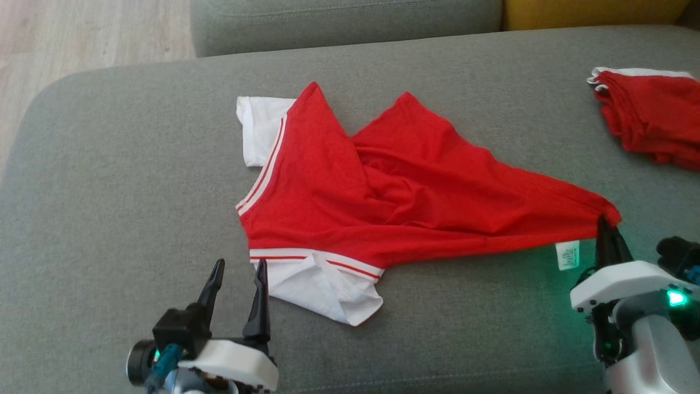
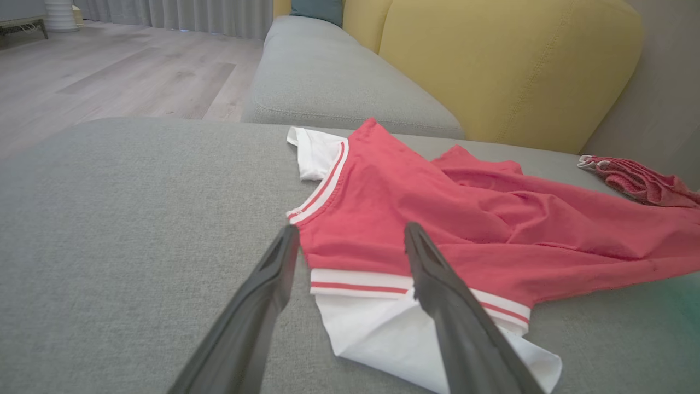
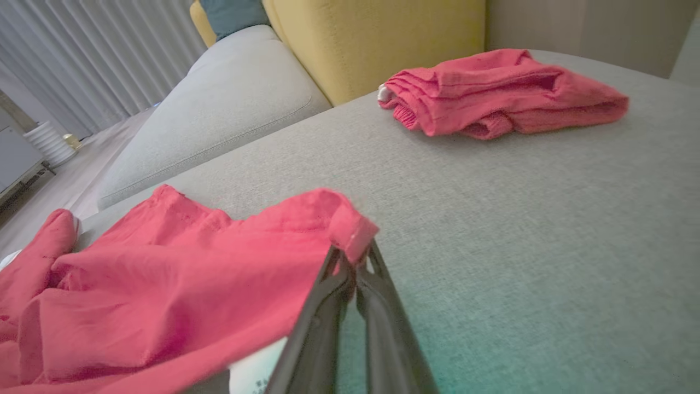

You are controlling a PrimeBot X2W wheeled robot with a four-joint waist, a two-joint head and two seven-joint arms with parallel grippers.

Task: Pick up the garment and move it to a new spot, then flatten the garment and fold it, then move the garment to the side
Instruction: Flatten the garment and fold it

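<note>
Near edge, left side: the left gripper point(image 1: 240, 266) is standing with its jaws wide apart, holding nothing, fingers pointing up the head view. The near white sleeve point(image 1: 322, 290) is lying just ahead and to its right. Whether the right fingertip is touching the striped cuff, I cannot tell.

Near edge, right side: the right gripper point(image 1: 606, 223) is pinching one hem corner of the garment point(image 1: 394, 191), fingers pressed together on the cloth. A care label point(image 1: 567, 255) is showing just beside that corner.

Middle: the garment is lying on the grey cushion point(image 1: 109, 219), rumpled at the centre. Its long axis is running left to right, sleeve end at the left, pinched corner at the right.

Judgement: the left arm is the nearer one to the sleeve end, so flattening is likely depending on it taking hold there and pulling along that axis.

Count: two grippers, one spread garment, two white sleeves, one label.

Far right: one folded red pile point(image 1: 651, 117), well apart; how many pieces are in it I cannot tell. Beyond, a yellow cushion point(image 1: 590, 11).
</note>
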